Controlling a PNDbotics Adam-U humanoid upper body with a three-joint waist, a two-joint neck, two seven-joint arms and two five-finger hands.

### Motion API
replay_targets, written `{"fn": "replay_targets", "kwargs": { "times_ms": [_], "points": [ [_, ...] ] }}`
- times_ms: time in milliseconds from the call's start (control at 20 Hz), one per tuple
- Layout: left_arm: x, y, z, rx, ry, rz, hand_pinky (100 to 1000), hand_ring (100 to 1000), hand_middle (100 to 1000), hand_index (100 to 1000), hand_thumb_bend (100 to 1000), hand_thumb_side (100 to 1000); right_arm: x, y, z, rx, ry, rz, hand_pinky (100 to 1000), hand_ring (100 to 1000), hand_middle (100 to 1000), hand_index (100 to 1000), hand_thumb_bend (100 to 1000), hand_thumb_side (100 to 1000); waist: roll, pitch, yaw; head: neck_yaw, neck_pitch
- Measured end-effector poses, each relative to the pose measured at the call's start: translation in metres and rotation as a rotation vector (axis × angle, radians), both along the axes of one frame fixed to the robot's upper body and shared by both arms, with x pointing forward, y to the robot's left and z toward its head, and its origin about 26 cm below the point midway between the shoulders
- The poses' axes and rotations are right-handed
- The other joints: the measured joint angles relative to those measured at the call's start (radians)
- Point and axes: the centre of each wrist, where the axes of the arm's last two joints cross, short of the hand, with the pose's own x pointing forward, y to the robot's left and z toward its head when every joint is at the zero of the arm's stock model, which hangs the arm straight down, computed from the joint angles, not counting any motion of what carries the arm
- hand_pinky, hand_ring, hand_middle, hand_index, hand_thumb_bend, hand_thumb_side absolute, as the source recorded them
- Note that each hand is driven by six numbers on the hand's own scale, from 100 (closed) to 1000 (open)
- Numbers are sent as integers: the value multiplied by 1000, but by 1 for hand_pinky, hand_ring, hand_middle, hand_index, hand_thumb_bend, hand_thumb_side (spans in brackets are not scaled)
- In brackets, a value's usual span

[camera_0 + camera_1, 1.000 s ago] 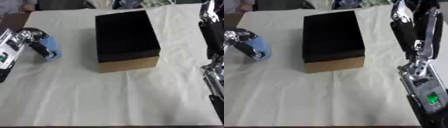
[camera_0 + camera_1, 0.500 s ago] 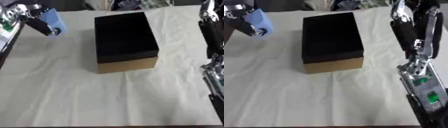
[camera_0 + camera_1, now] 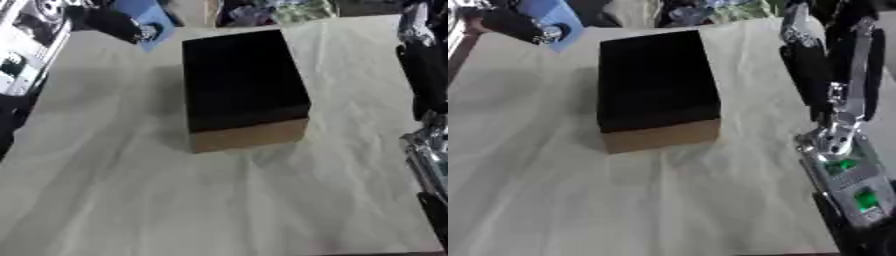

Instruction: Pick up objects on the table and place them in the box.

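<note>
A cardboard box with a black top face stands in the middle of the cream-covered table. My left hand is raised at the far left, beyond the box's far-left corner. Its dark fingers are curled round a light blue object, seen also as the blue object in the right eye view. The object hangs above the table, left of the box and apart from it. My right arm runs down the right edge; its hand is in view.
Clutter and dark shapes lie past the table's far edge. My left arm's silver casing fills the upper left corner. The cloth is wrinkled in front of the box.
My left hand has lifted the blue object off the cloth at the left and carried it farther away and rightward, nearer the box's far-left corner. The box and the right arm have stayed put.
</note>
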Motion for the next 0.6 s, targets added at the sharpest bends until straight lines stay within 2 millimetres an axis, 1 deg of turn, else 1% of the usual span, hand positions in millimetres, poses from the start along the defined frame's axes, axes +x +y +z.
{"fn": "replay_targets", "kwargs": {
  "times_ms": [50,150,300,600],
  "points": [
    [-2,-6,1,-16,-1,-26,899,738,770,745,100,399,0,0,0,0,-2,1,856,800,579,779,100,429,-1,0,-2,-1,-3],
    [-4,-17,0,-53,7,-77,898,739,772,747,100,374,0,1,1,-1,-5,4,856,800,579,779,100,429,-1,2,-9,-3,-4],
    [-4,-29,-6,-92,23,-135,899,739,776,754,100,311,1,1,3,-2,-12,9,856,800,579,779,100,428,-1,6,-20,-4,-8],
    [7,-40,-24,-137,85,-190,903,742,782,765,100,241,1,4,6,2,-22,19,856,801,578,779,100,429,3,18,-40,-4,-8]
  ]
}}
